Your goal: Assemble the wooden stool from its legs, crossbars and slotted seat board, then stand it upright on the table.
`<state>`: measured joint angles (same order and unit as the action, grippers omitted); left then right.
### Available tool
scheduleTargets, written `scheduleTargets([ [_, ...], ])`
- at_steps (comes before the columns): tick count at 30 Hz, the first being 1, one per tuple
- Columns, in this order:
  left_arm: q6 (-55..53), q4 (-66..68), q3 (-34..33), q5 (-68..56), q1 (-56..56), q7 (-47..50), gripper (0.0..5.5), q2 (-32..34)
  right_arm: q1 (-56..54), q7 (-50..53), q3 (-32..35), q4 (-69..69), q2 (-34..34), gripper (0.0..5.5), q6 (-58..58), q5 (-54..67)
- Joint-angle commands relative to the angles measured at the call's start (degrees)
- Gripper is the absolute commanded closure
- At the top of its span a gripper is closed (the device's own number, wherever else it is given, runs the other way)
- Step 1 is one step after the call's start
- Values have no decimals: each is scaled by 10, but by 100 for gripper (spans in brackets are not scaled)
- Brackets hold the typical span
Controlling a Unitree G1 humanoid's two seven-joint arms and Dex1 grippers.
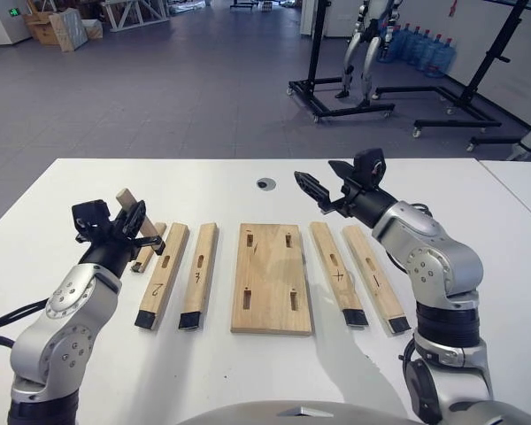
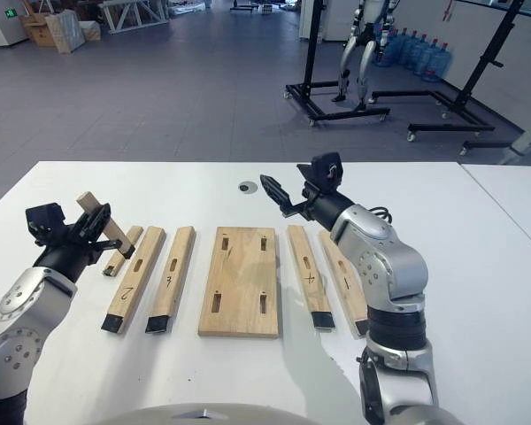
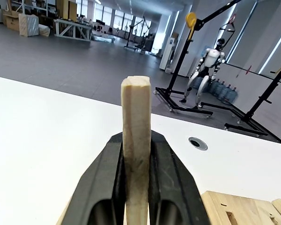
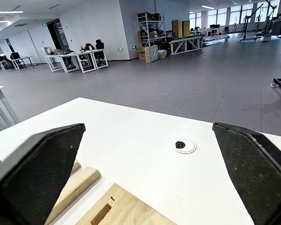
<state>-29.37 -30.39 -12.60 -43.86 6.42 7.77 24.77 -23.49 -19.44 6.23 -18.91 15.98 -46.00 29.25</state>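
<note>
Left gripper (image 1: 117,227) clamps a crossbar (image 3: 136,123); right gripper (image 1: 327,182) hangs spread.
The crossbar sits tilted between the left fingers (its end pokes past the tips). The seat board (image 1: 271,276) lies flat below and left of the right gripper, flanked by legs (image 1: 201,274).

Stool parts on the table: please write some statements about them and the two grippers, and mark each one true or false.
1. The left gripper is shut on a crossbar. True.
2. The seat board stands upright. False: it lies flat on the table.
3. The right gripper holds a leg. False: it is open and holds nothing.
4. Two legs lie on each side of the seat board. True.
</note>
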Motion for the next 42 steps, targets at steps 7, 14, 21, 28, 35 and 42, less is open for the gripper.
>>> scheduleTargets([
  [7,75,90,31,126,-5,-68,511,-56,1,-2,-11,9,7,49,9,-8],
  [14,103,128,29,171,-15,-102,511,-78,-3,-3,-18,13,9,49,13,-9],
  [21,122,153,38,210,-16,-126,511,-97,-2,0,-20,13,7,49,14,-10],
  [28,165,203,53,254,7,-154,511,-114,0,-2,-22,14,7,49,16,-13],
  [35,261,264,60,329,60,-142,511,-128,4,-3,-26,11,6,49,18,-15],
  [42,306,292,57,352,85,-137,511,-143,5,-3,-30,9,6,49,18,-15],
])
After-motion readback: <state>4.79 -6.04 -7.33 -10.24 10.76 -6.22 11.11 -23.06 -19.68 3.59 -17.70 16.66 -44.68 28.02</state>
